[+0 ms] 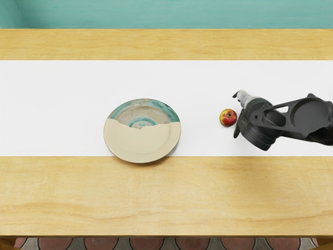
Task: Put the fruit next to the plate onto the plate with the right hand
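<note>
With the apple (228,117) lying on the desk (156,198) just ahead of the right hand's (255,122) spread, empty fingers (240,96) and the plate (110,139) far beyond, the approach step is judged in hand; enclosure is needed next.

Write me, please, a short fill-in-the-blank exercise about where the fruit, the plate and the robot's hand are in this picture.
1. The fruit on the white cloth is a red and yellow ____.
2. It lies to the picture's ____ of the plate, apart from it.
3. The right hand is close beside the fruit, while the ____ arm is out of view.

Missing words: apple; right; left.
</note>
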